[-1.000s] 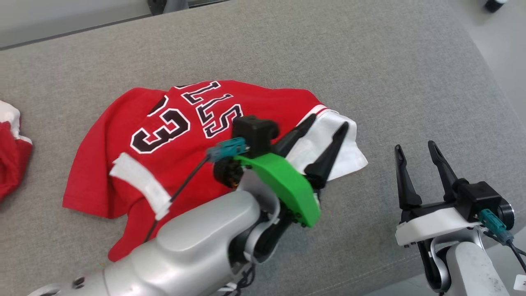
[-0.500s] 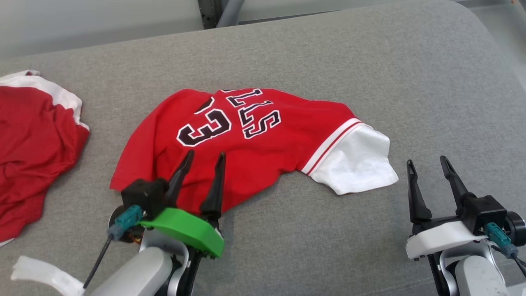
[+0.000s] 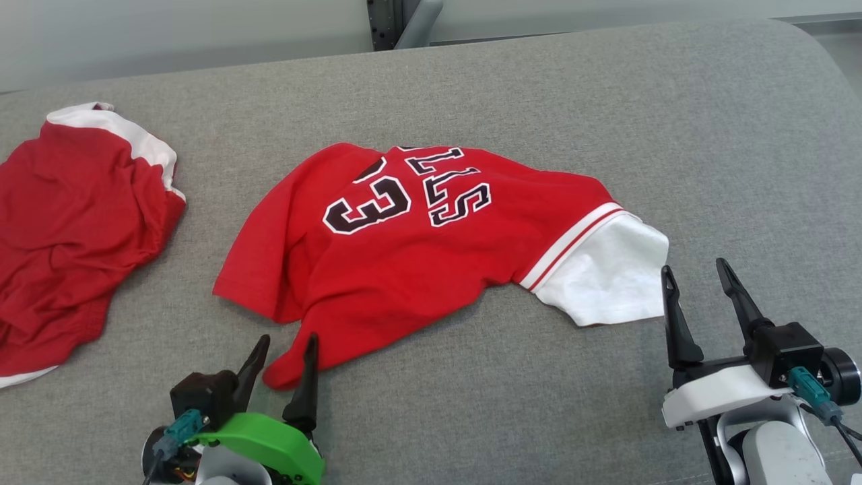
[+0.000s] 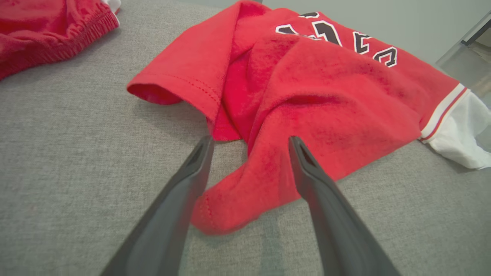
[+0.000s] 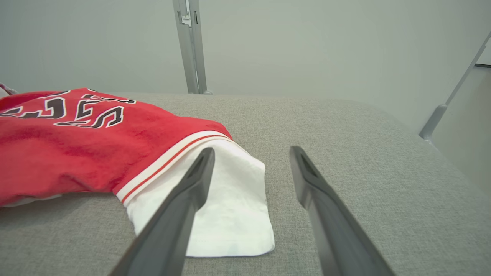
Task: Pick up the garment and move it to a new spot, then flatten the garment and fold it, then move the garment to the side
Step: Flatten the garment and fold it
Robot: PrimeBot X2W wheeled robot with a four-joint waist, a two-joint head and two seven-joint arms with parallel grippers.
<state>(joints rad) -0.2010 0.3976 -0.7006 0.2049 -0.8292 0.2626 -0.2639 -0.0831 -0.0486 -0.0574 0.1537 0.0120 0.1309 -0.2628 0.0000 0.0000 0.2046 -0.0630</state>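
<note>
shirt [image 3: 431, 256]: red, crumpled, number side up, mid cushion [image 3: 640, 101] | left gripper [image 3: 287, 342]: jaws wide, nothing held, tips astride the shirt's near corner, possibly touching it | right gripper [image 3: 694, 268]: jaws wide, empty, just beside the white sleeve [image 3: 606, 276] | second red cloth [image 3: 74, 222]: far left, well apart

My head camera looks forward and down over the cushion [image 3: 606, 101], with my left gripper [image 3: 288, 340] and right gripper [image 3: 693, 266] at its lower edge. Each wrist camera sits low behind its own fingers [image 4: 180, 199], close to the jersey [image 3: 417, 249]. The left one faces the red corner, the right one the white sleeve [image 5: 230, 207]. All three views share the jersey.
</note>
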